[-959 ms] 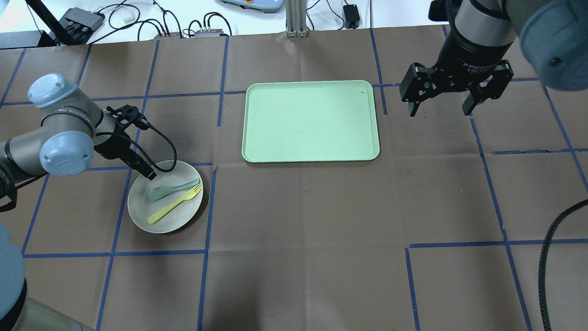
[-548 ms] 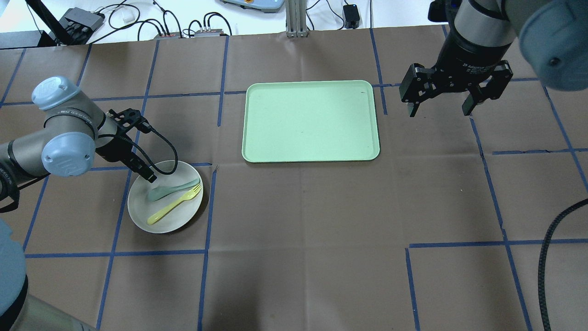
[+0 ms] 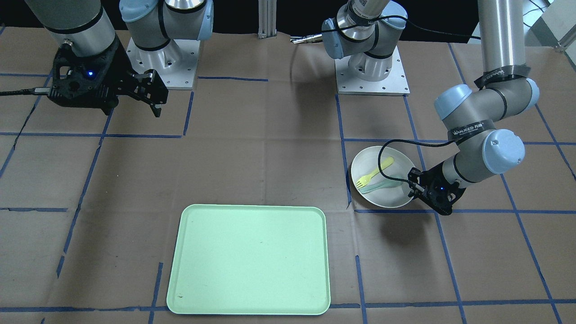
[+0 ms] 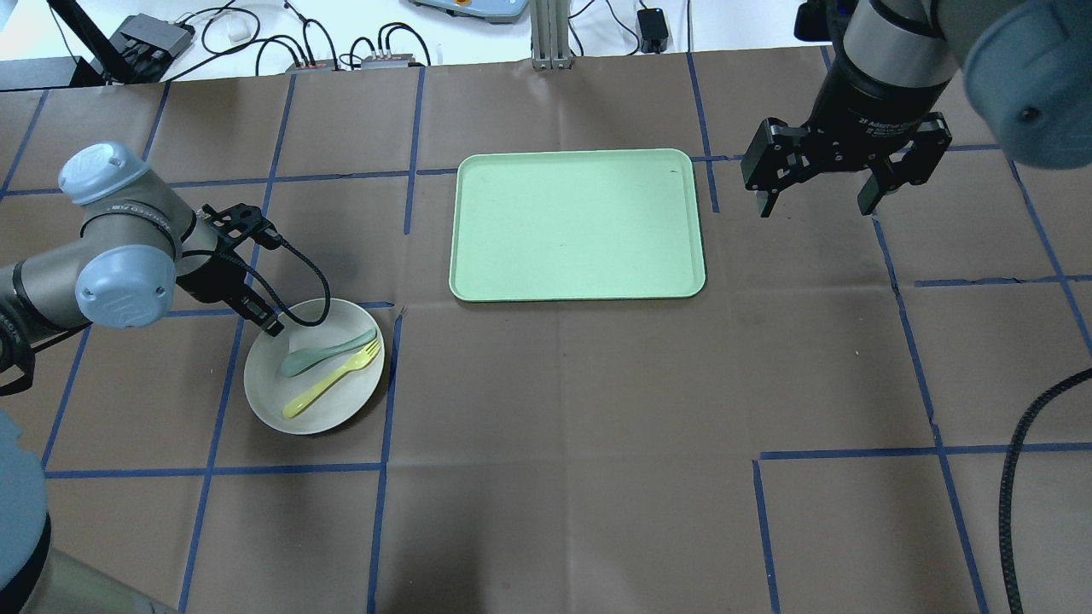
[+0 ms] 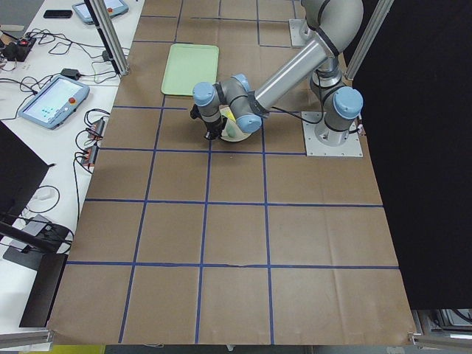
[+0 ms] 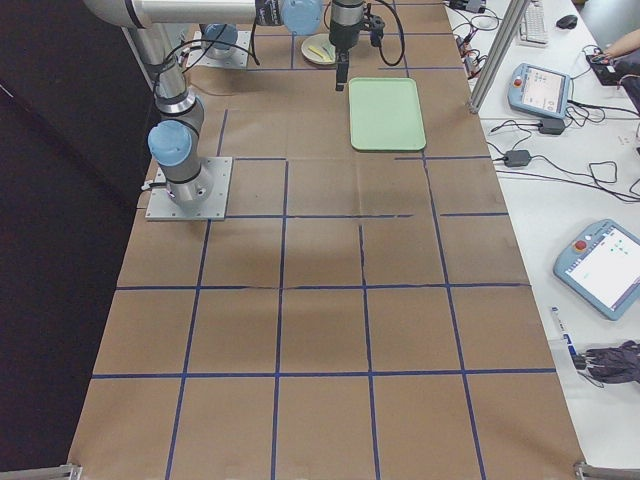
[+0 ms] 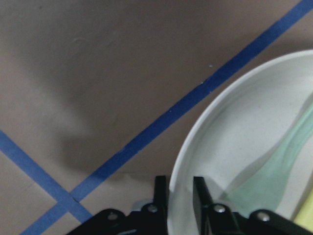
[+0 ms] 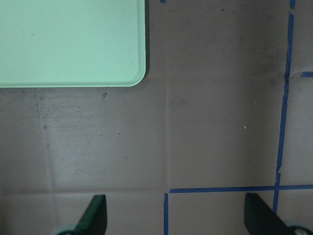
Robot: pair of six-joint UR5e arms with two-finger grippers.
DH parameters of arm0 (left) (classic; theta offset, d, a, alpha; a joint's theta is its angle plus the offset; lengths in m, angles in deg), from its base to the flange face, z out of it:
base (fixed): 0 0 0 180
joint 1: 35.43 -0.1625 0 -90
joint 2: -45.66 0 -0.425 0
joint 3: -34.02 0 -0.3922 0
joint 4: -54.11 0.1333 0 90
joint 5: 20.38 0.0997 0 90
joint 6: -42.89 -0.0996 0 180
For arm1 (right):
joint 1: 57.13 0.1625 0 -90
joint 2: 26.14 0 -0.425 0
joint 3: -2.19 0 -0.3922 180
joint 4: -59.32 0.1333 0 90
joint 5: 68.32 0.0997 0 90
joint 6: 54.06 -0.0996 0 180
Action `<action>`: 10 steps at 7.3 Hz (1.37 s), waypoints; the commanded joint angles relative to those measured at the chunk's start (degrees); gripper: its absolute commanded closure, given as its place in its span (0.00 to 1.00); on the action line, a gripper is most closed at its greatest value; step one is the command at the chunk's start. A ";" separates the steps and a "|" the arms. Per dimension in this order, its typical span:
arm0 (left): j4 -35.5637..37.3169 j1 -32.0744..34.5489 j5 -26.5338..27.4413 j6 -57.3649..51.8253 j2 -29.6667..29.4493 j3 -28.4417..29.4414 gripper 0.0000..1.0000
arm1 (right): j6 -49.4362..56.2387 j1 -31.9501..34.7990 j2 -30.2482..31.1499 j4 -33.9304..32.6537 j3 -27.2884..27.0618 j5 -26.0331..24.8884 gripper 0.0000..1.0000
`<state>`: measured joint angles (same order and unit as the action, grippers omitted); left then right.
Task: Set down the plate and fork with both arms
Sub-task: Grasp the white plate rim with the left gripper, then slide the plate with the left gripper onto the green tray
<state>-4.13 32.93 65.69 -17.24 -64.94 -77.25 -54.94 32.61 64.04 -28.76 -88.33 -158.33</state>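
The off-white plate (image 4: 341,409) lies at the table's left with the pale yellow fork (image 4: 331,384) and a teal-grey spoon (image 4: 327,350) on it. My left gripper (image 4: 271,324) is shut on the plate's far-left rim. In the left wrist view its fingers (image 7: 200,191) pinch the rim of the plate (image 7: 234,147), one inside and one outside. In the front view the left gripper (image 3: 416,186) is at the plate's (image 3: 387,198) right edge. My right gripper (image 4: 821,198) is open and empty, hovering right of the mint-green tray (image 4: 577,224).
The tray holds nothing and its corner shows in the right wrist view (image 8: 68,41). Blue tape lines cross the brown table cover. Cables and boxes lie beyond the far edge. A black cable (image 4: 1019,477) hangs at the right.
The plate with the fork and spoon has shifted slightly to the right, with the left gripper at its rim. The right arm has hardly moved.
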 commanded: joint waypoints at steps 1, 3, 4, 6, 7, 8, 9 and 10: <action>-0.20 -0.07 -0.37 -0.07 0.21 0.00 0.98 | 0.00 0.00 0.00 0.01 0.00 0.00 0.00; -2.90 -1.11 -3.34 0.19 1.78 0.00 1.00 | 0.00 0.00 0.00 0.01 0.00 0.00 0.00; -4.75 -2.34 -6.41 0.80 2.31 0.17 1.00 | 0.00 0.00 0.00 0.01 0.00 0.00 0.00; -5.12 -2.35 -8.18 8.48 2.66 0.35 1.00 | 0.00 0.00 0.00 0.01 -0.09 0.00 0.00; -5.12 -2.27 -10.98 14.54 3.80 0.09 1.00 | 0.00 0.00 0.00 0.01 -0.09 0.00 0.00; -5.12 -1.66 -11.19 19.21 4.85 -0.18 1.00 | 0.00 0.00 0.00 0.01 -0.09 0.00 0.00; -5.12 -1.22 -13.54 26.31 4.86 -0.09 1.00 | 0.00 0.00 0.00 0.01 -0.09 0.00 0.00; -5.03 0.01 -14.60 30.90 4.34 0.17 1.00 | 0.09 0.00 0.00 0.01 -0.18 0.00 0.00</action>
<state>-9.23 31.79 52.87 6.85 -60.40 -77.24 -54.91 32.61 64.04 -28.75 -88.45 -158.32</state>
